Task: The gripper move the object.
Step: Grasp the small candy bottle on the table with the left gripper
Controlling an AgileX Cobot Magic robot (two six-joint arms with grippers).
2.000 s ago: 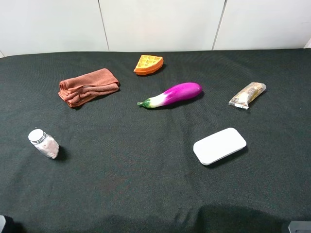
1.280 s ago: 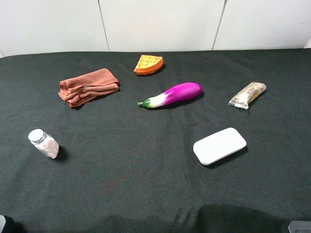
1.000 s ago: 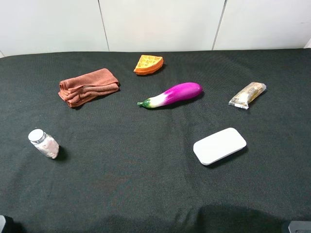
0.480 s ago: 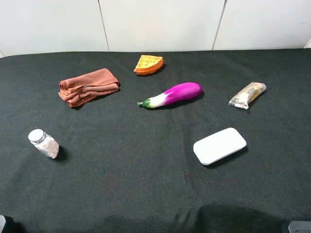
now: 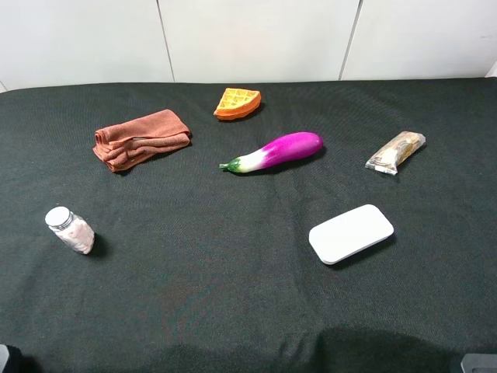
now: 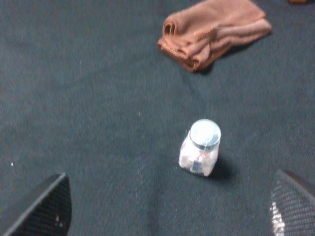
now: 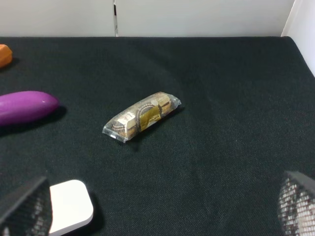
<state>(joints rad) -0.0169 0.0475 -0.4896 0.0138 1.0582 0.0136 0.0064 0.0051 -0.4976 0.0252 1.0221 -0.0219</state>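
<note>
The small clear shaker jar (image 5: 70,229) with a white cap and pale pinkish contents stands on the black cloth at the left front. In the left wrist view the jar (image 6: 199,147) stands ahead of my left gripper (image 6: 167,211), between the lines of its two widely spread fingertips (image 6: 44,206) and clear of both. The left gripper is open and empty. My right gripper (image 7: 162,209) is open and empty too, its fingertips (image 7: 298,201) wide apart over the right side of the table. In the high view only dark bits of the arms show at the bottom corners.
A folded brown cloth (image 5: 141,137) lies behind the jar. An orange waffle piece (image 5: 237,102), a purple eggplant (image 5: 276,151), a wrapped snack bar (image 5: 396,151) and a white flat rounded box (image 5: 351,233) lie on the black tablecloth (image 5: 194,295). A white wall stands behind.
</note>
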